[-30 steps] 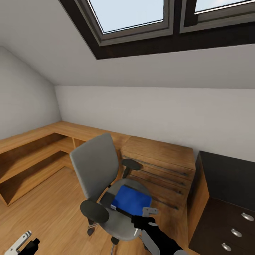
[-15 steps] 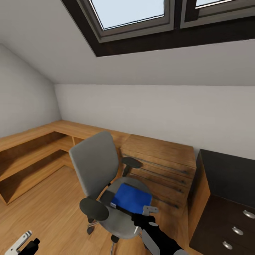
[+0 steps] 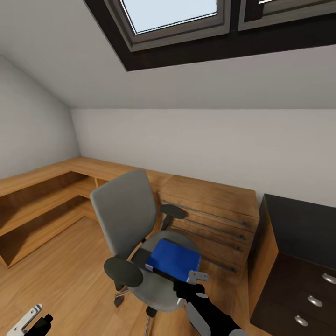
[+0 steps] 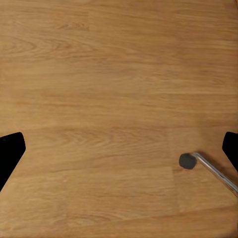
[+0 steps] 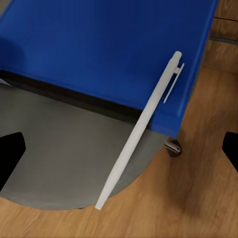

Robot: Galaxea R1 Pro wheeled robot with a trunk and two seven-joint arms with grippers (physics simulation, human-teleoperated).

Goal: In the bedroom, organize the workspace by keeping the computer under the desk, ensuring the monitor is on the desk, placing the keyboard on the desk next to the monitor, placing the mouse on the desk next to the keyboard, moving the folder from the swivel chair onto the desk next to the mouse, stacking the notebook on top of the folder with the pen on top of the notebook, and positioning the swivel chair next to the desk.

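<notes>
The grey swivel chair (image 3: 126, 219) stands mid-room on the wooden floor. A bright blue folder (image 3: 173, 258) lies flat on its seat (image 5: 64, 153). In the right wrist view a thin white pen (image 5: 141, 124) lies slanted, half on the folder (image 5: 109, 49) and half over the seat's edge. My right gripper (image 3: 191, 285) hovers open just above the front of the seat, with nothing between its fingers. Low at the left, my left gripper (image 3: 30, 321) hangs open over bare floor, near a chair caster (image 4: 187, 160) and its chrome spoke.
Light wooden low shelving (image 3: 37, 205) runs along the left wall and corner. A wooden drawer unit (image 3: 210, 214) stands behind the chair. At the right is a dark cabinet (image 3: 298, 252) with round knobs. A sloped ceiling with skylights (image 3: 172, 14) hangs overhead.
The whole picture has shifted up slightly, so the camera has moved. Both grippers hold the same places in the picture, and the folder still lies on the seat.
</notes>
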